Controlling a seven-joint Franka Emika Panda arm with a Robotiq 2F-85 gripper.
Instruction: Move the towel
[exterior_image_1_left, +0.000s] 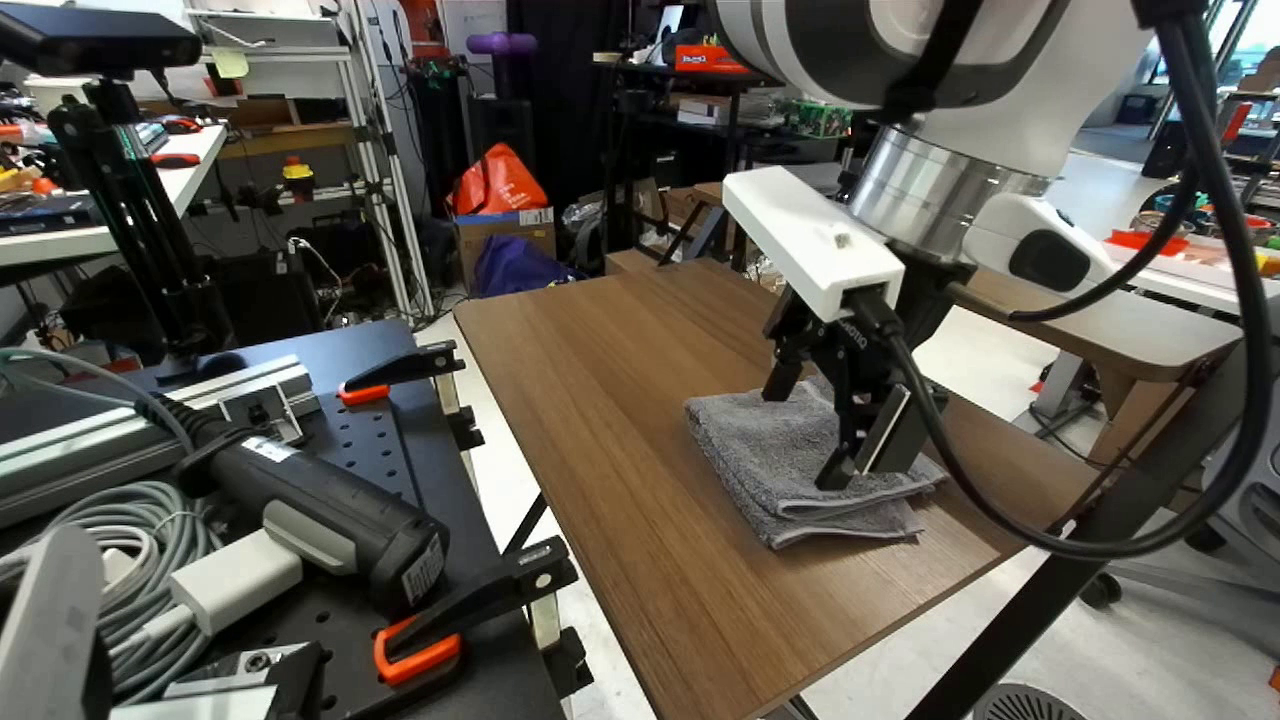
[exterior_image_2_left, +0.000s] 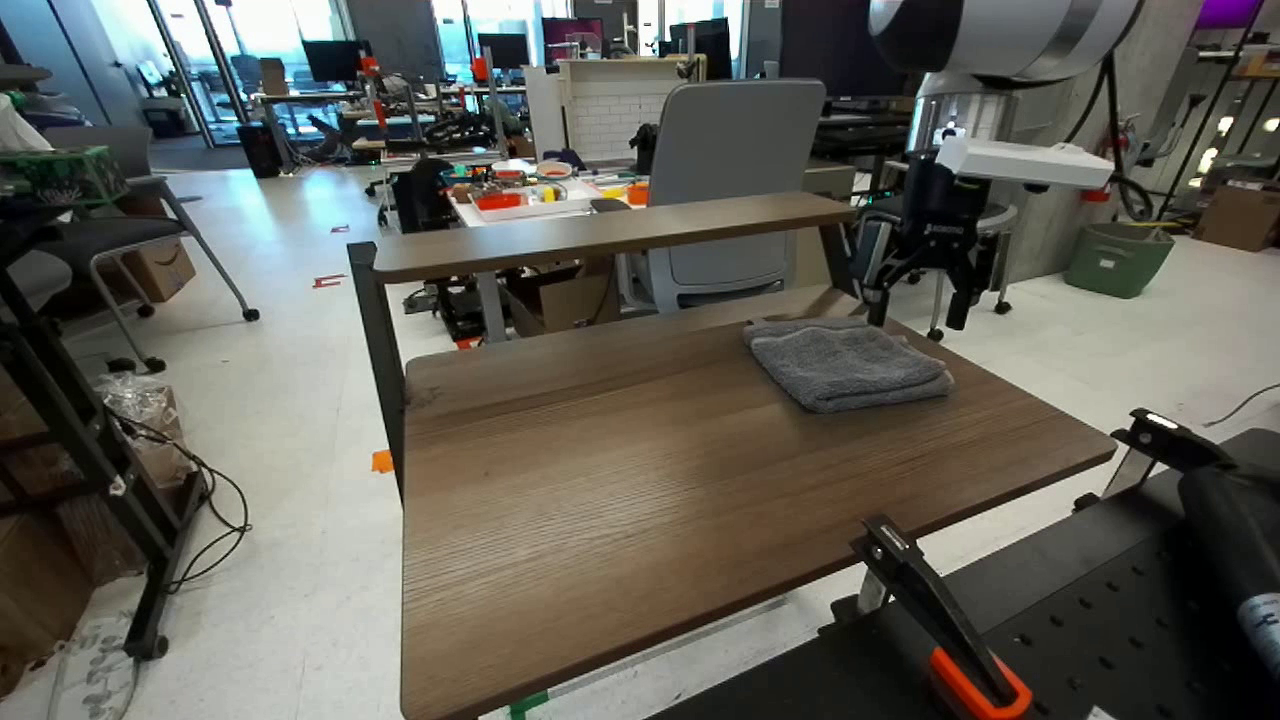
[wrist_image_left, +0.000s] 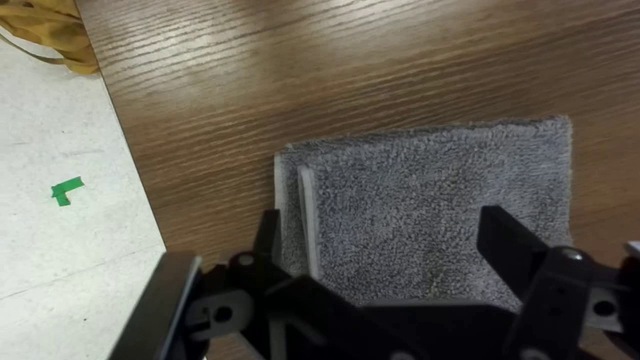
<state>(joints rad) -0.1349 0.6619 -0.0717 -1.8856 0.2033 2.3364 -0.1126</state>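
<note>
Low in the wrist view, the gripper stands wide over the towel, presumably pre-grasp; contact is hard to judge. Next: lower, then pinch and lift.

Free tabletop beside towel

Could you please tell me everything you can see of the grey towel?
The towel is grey and looks like soft, looped terry. It is folded into a roughly rectangular stack of slightly offset layers, with pale hems showing in the wrist view. It lies fairly flat on the brown wood-grain table, near one edge. The open pincer hangs over part of it; whether the two touch, I cannot tell.
</note>
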